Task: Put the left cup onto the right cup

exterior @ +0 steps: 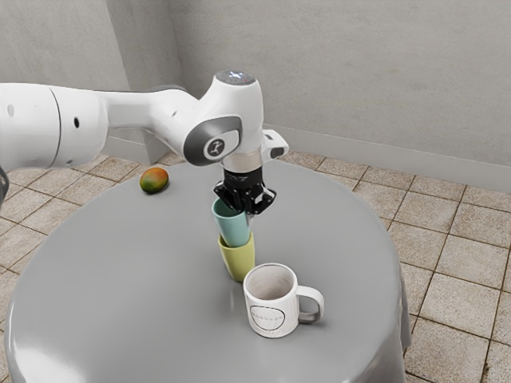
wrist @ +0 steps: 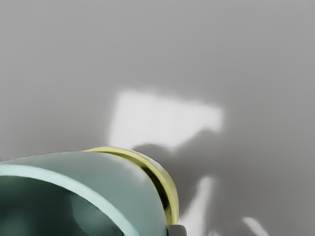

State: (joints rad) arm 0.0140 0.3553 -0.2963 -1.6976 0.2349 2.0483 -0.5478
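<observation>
Spread under everything, a round grey table; reached across from the exterior view's left by the white arm, wrist pointing straight down over the table's middle.

Nearest the stack, toward the front and the exterior view's right: a white mug; upright, mouth up, handle turned toward the exterior view's right; just beside the yellow cup but apart from it.

Next in size, the teal cup: base nested inside the yellow cup; long axis tilted, mouth leaning up and toward the exterior view's left; rim well above the yellow rim. Beneath it the yellow cup, standing on the table, mouth up.

Well apart, toward the table's back edge: a green-and-orange mango, lying on its side.

The black gripper: clamped on the teal cup's rim at the side toward the exterior view's right, fingers pointing down.

From the wrist: teal cup close under the hand, dark hollow showing; yellow cup as a thin arc just outside it; grey table beyond, crossed by a shadow.
</observation>
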